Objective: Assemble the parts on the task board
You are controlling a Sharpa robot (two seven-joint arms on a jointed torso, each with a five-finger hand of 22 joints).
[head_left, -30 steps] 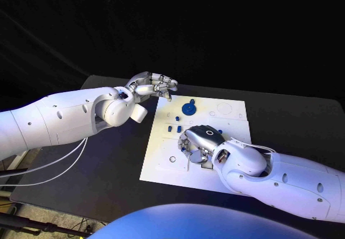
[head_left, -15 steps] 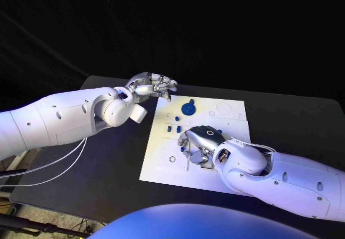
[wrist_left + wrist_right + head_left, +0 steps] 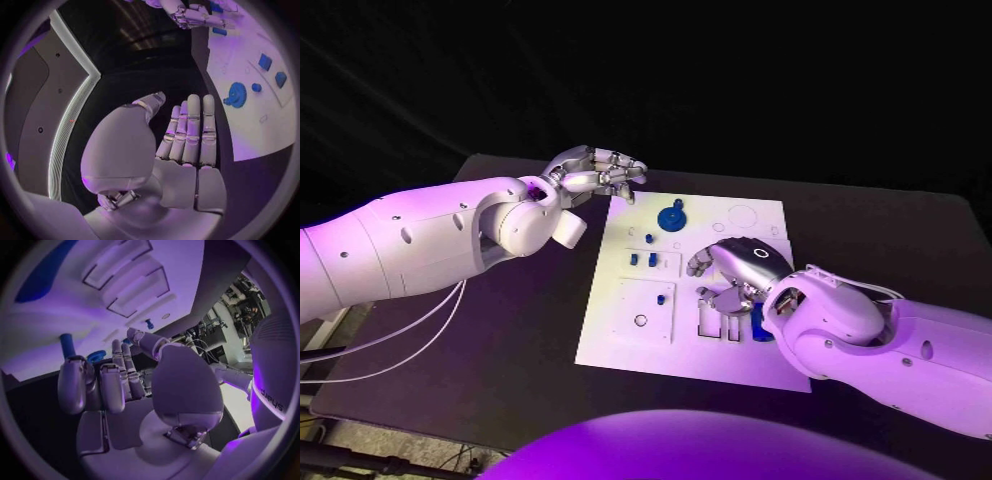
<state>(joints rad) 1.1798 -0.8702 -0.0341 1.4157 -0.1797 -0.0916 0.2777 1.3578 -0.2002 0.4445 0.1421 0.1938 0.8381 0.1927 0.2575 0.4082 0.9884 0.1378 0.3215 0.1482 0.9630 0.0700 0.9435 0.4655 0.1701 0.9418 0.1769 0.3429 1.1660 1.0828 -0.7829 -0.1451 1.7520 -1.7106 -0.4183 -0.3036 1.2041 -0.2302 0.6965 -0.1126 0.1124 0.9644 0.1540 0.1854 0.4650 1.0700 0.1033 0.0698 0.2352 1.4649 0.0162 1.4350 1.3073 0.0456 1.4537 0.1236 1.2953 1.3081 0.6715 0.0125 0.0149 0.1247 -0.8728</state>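
Note:
The white task board [image 3: 625, 330] lies mid-table. A blue gear-like disc [image 3: 674, 216] and small blue pegs [image 3: 643, 259] stand near its far left part. My right hand [image 3: 740, 268] hovers over the board's middle right, some fingers bent, with nothing in it. A longer blue part [image 3: 759, 322] lies on the board beside its wrist. In the right wrist view the right hand [image 3: 119, 375] is empty, with a blue peg [image 3: 67, 345] beyond its fingers. My left hand [image 3: 596, 172] hangs off the board's far left corner. The left hand [image 3: 187, 130] has straight fingers and holds nothing.
Slots and recesses [image 3: 718, 322] are cut into the board near the right hand. A small ring [image 3: 640, 321] marks the board's near left part. Black table [image 3: 516, 330] surrounds the board on every side. The left wrist view shows the disc [image 3: 235, 93] and square blue parts [image 3: 265, 61].
My right hand has moved to the right across the board, uncovering a blue part that lies by its wrist. My left hand has barely shifted.

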